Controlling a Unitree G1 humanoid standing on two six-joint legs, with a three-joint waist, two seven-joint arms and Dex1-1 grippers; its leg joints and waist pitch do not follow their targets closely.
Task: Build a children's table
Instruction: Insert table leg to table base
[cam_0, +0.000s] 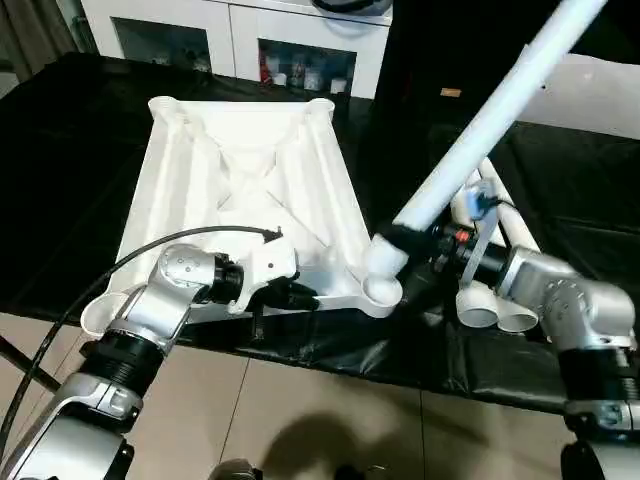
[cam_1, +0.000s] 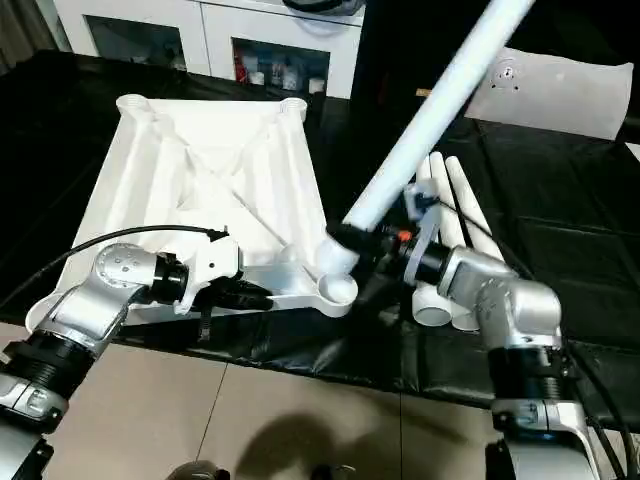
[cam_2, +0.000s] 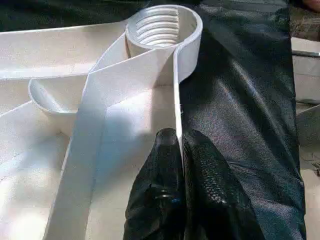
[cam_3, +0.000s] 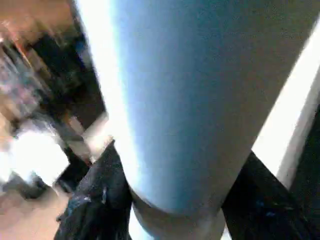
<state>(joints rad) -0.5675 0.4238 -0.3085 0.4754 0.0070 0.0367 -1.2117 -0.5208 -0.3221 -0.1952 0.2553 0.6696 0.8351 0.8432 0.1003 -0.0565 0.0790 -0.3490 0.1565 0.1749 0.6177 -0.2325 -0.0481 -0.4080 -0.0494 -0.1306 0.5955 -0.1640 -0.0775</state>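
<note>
The tabletop (cam_0: 250, 190) lies upside down, ribbed underside up, on a black cloth (cam_0: 90, 150) in the centre-left of the head view, with round sockets at its corners. At lower left the left gripper (cam_0: 300, 296) is pinched shut on the tabletop's near edge wall; the left wrist view shows its fingers (cam_2: 167, 165) either side of that thin wall, with a threaded socket (cam_2: 160, 25) further along.

Just right of centre, the right gripper (cam_0: 400, 240) is clamped around the thick end of a white leg (cam_0: 490, 120), which slants up to the upper right corner. Its lower end sits right at the near right corner socket (cam_0: 382, 290), tilted, not upright. Can't tell if it's actually in.

Further right, the spare legs (cam_0: 500, 300) lie side by side on the cloth. A white cabinet (cam_0: 240, 35) runs along the top left, and a white slab (cam_1: 560, 95) sits at upper right. Tan floor (cam_0: 330, 420) along the bottom, open black cloth at the far right.
</note>
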